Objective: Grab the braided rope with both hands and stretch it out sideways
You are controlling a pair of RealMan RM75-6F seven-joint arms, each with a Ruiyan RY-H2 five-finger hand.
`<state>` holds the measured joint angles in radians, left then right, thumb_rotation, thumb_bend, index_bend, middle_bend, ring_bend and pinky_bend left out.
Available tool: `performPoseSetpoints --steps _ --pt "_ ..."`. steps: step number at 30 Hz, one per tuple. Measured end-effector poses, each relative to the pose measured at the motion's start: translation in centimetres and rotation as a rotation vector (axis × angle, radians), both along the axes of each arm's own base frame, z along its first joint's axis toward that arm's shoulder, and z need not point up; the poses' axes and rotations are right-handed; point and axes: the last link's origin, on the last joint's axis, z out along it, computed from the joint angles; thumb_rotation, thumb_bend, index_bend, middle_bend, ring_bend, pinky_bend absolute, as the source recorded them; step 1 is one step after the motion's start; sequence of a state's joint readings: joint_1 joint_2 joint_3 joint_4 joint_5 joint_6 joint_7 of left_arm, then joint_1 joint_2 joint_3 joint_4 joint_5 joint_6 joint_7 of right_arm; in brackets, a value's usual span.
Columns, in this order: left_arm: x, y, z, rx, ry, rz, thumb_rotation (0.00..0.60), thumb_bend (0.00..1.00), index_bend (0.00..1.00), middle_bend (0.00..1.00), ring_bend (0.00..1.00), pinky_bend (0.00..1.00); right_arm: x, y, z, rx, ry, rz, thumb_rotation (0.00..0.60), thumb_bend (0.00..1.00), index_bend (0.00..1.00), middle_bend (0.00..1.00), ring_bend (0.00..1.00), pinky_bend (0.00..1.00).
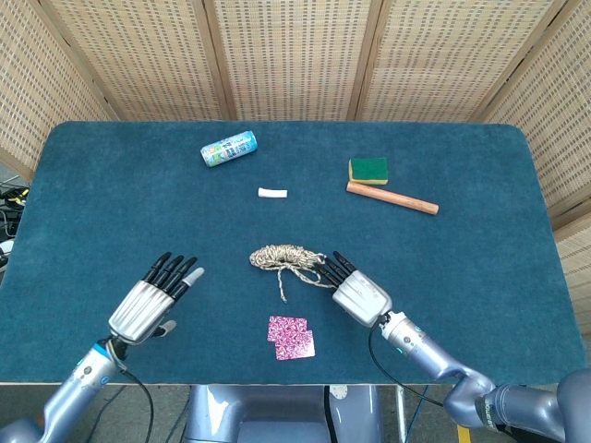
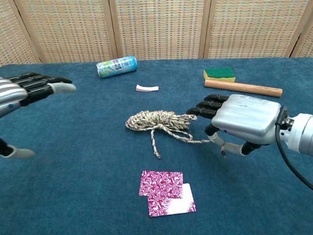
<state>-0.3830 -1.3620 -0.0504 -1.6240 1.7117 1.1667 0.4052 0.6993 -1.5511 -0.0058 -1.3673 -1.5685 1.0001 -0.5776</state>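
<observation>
Chest view is showing the rope (image 2: 157, 121) lying in a loose bundle at the middle of the frame on the blue table (image 2: 73, 161), with one strand trailing down toward the cards (image 2: 166, 192) and another strand running right to the right hand (image 2: 239, 120). That hand is sitting at the right of the frame, just beside the bundle's right end, with its dark fingers (image 2: 208, 105) reaching left toward the coil. The strand is ending under the hand beside its thumb, but whether the hand is pinching it cannot be told from either view. The left hand (image 2: 27, 88) is hanging at the left edge of the frame, well apart from the rope, with its fingers stretched out flat and holding nothing.

Head view is showing the rope (image 1: 288, 258) in the centre of the frame, the right hand (image 1: 358, 293) just lower right of it and the left hand (image 1: 152, 300) far off at the lower left, with fingers spread. In the upper part of the frame a can (image 1: 228, 148) is lying on its side at the left, a small white piece (image 1: 272, 193) is lying near the middle, and a sponge (image 1: 368, 170) is sitting at the right, touching a wooden stick (image 1: 392, 197) just below it.
</observation>
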Motion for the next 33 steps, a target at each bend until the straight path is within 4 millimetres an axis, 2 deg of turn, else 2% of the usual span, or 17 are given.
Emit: performPoseSetpoints --steps 7,15,27,33 --pt "3.2 2.9 -3.4 -0.041 0.003 -0.141 0.6 0.22 0.37 0.0 0.0 0.0 0.2 -0.4 -0.1 0.011 -0.024 -0.021 0.6 0.54 0.63 0.02 0.0 0.0" --pt "6.2 5.0 -7.2 -0.089 0.044 -0.231 0.6 0.29 0.41 0.0 0.0 0.0 0.3 -0.9 -0.3 0.017 -0.031 -0.04 0.6 0.55 0.63 0.02 0.0 0.0" --pt "9.2 7.0 -11.0 -0.102 0.11 -0.257 0.6 0.3 0.45 0.0 0.0 0.0 0.5 -1.6 -0.3 0.015 -0.054 -0.056 0.6 0.55 0.63 0.02 0.0 0.0" --pt "10.0 7.5 -12.7 -0.113 0.113 -0.246 0.6 0.31 0.45 0.0 0.0 0.0 0.4 -1.9 -0.4 0.018 -0.059 -0.069 0.6 0.55 0.63 0.02 0.0 0.0"
